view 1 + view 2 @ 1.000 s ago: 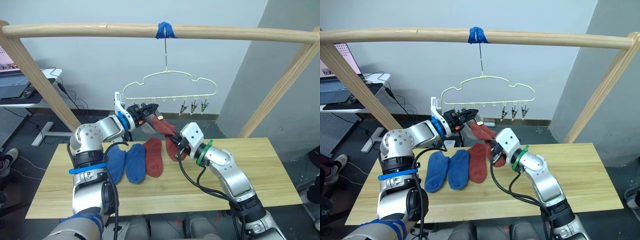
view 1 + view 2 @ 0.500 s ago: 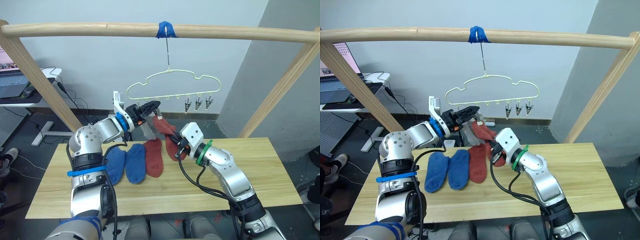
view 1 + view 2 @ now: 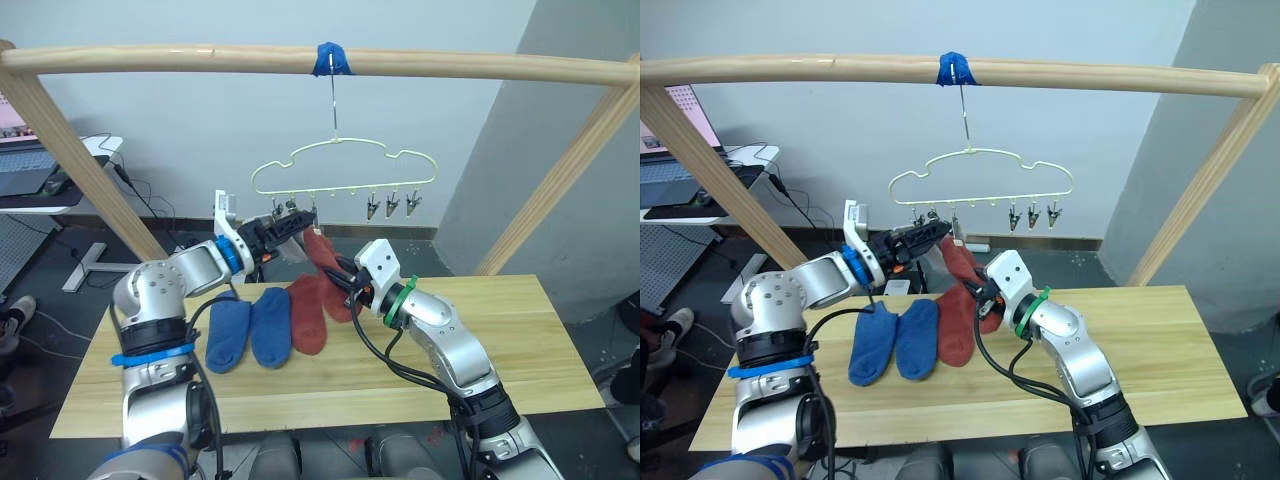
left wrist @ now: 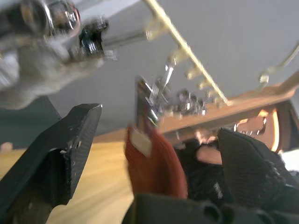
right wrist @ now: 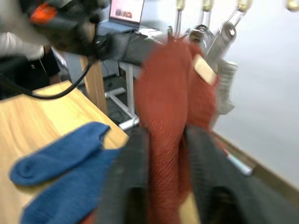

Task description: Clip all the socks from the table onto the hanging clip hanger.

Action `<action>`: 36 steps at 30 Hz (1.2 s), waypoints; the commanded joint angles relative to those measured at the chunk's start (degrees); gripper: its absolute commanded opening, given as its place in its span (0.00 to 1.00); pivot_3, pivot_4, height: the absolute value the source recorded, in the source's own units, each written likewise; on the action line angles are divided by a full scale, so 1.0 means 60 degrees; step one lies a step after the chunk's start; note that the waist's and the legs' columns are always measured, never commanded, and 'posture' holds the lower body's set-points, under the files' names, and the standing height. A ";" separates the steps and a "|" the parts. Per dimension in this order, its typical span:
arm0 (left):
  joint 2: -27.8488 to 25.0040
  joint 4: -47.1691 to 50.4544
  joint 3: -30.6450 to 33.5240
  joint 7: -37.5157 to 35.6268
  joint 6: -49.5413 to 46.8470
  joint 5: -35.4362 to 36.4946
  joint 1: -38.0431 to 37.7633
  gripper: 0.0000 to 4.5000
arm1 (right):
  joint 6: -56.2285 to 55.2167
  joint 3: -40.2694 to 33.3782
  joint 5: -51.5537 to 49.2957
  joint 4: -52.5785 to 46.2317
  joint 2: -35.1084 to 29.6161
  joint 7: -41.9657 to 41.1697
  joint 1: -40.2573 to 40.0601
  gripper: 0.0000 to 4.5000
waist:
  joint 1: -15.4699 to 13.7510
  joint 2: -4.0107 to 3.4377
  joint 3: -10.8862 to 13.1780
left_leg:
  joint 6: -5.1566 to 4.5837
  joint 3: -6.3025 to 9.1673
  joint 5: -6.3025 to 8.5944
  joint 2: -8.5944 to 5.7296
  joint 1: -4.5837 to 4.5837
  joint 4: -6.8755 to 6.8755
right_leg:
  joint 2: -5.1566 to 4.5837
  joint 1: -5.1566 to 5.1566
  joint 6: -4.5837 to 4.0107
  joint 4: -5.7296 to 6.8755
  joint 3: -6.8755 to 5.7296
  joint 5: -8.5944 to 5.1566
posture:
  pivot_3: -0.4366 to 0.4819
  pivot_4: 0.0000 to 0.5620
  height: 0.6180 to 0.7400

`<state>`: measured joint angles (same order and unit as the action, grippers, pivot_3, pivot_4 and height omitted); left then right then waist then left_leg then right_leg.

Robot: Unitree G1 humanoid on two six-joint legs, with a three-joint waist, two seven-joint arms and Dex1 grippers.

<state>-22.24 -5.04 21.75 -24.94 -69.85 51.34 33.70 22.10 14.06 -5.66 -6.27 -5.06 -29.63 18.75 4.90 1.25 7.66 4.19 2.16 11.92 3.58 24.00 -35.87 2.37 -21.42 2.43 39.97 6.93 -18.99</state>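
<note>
A: From the head camera, where did the red sock (image 3: 322,252) sit?

B: It hung off the table (image 3: 520,340), its upper end at a clip on the clip hanger (image 3: 345,170), its lower part between the opening jaws of the right gripper (image 3: 345,290). My guess is the grip had kept the sock taut and steady so the clip could take its cuff.

A: And the left gripper (image 3: 932,231)?

B: Up at the clip row, beside the sock's top edge. From there I could not tell how its jaws stood. A grey sock (image 3: 292,250) hung next to it from the hanger.

A: What remained on the table?

B: Two blue socks (image 3: 250,327) and a second red sock (image 3: 308,315), side by side near the far edge, left of centre.

A: The left wrist view?

B: The jaws stood wide apart, holding nothing, with the metal clip (image 4: 148,100) and the sock's cuff between them. That suggested it was there to work the clip.

A: The right wrist view?

B: Both fingers (image 5: 131,177) were opening around the red sock, which rose to the clips above, with the blue socks on the table beside.
</note>
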 commanded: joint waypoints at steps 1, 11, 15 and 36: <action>-0.0610 0.1420 -0.0398 -0.0445 -0.0065 0.0097 -0.0520 1.00 | 0.0439 -0.0550 -0.0458 -0.0578 -0.0439 -0.0106 -0.0434 0.57 | -0.0033 0.0001 0.0000 | 0.0001 0.0003 0.0000 0.0000 0.0000 0.0002 | -0.0001 0.0001 0.0000 0.0000 -0.0004 0.0000 | 0.48 0.20 1.00; -0.0895 0.3274 -0.1453 -0.0367 0.3928 -0.2501 -0.2196 1.00 | 0.0958 -0.1752 -0.0978 -0.1576 -0.0758 0.0748 -0.0829 0.99 | -0.0275 0.0006 0.0008 | 0.0002 -0.0053 0.0001 -0.0005 -0.0010 0.0004 | -0.0015 -0.0002 -0.0002 -0.0014 0.0035 -0.0001 | 0.50 0.20 1.00; -0.1291 0.3272 -0.1915 -0.1197 0.4600 -0.2847 -0.2597 1.00 | 0.1342 -0.2150 -0.1105 -0.1939 -0.0497 0.1412 -0.0357 0.99 | -0.0290 0.0004 0.0010 | 0.0002 -0.0059 0.0001 -0.0005 -0.0011 0.0004 | -0.0014 -0.0008 -0.0002 -0.0014 0.0039 -0.0002 | 0.51 0.20 1.00; -0.0977 0.4838 -0.2376 -0.3462 0.7654 -0.2607 -0.3704 1.00 | 0.0653 -0.2198 -0.1075 0.0301 0.0673 0.2806 0.1797 0.99 | -0.0417 0.0005 0.0009 | -0.0002 -0.0098 0.0003 -0.0004 0.0023 0.0027 | -0.0024 -0.0057 -0.0025 -0.0014 0.0050 0.0004 | 0.57 0.17 1.00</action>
<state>-28.44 22.38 7.05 -46.50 -25.48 35.45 11.58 27.74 1.46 -11.95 -4.03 -1.52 -13.49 28.24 2.40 1.28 7.71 4.18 1.56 11.94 3.55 24.14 -35.72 2.22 -21.76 2.27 39.88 7.23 -18.96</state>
